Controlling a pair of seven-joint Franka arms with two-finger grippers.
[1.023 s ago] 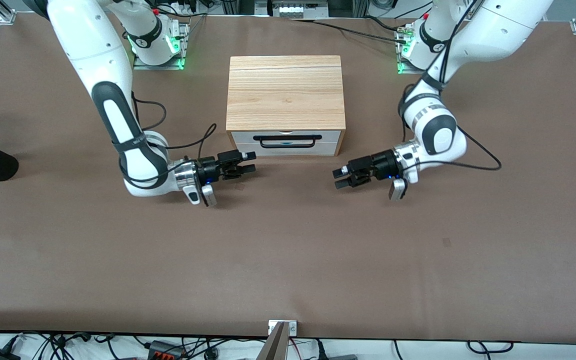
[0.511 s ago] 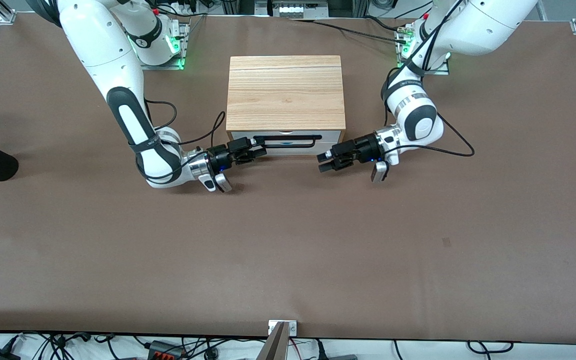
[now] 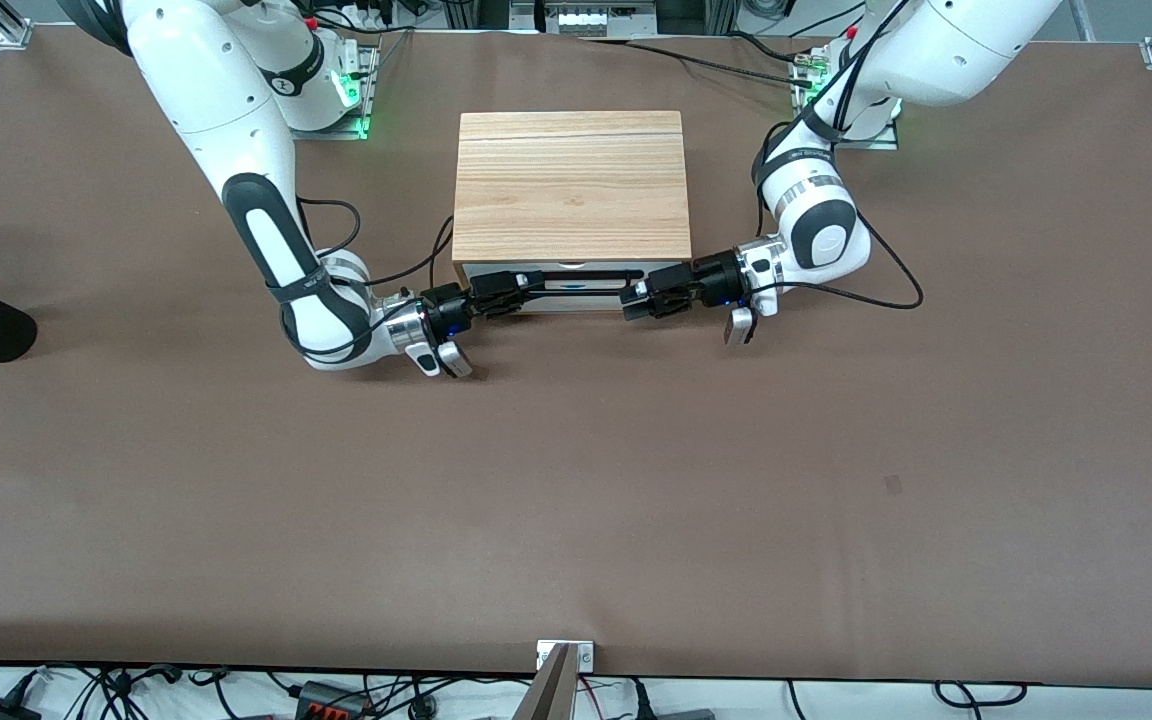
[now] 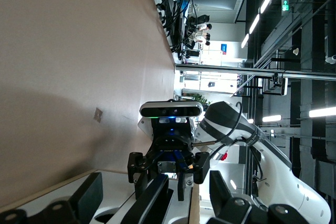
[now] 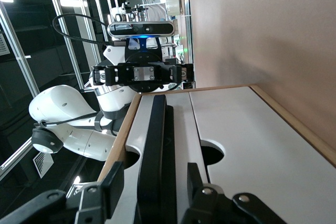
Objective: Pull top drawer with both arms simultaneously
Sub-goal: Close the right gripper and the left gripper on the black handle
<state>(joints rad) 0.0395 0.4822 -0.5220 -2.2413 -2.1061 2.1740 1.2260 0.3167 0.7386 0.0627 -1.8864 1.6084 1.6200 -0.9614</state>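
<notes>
Pictured at a brown-covered table: a light wooden cabinet, set between the two arm bases, with its top drawer fully shut and facing the front camera. Right gripper now level with the end of the black bar handle toward the right arm's end of the table, jaws parted with a finger on each side of the bar, not yet closed on it. Left gripper at the handle's other end, jaws likewise open around the bar without gripping. Compared with half a second ago, both grippers moved inward from positions just short of the cabinet front to straddle the handle ends; a second ago, just in front of the cabinet's front corners. Drawer itself unmoved throughout. Right wrist view: black bar running between the open fingers, with the left gripper seen facing from the far end.
</notes>
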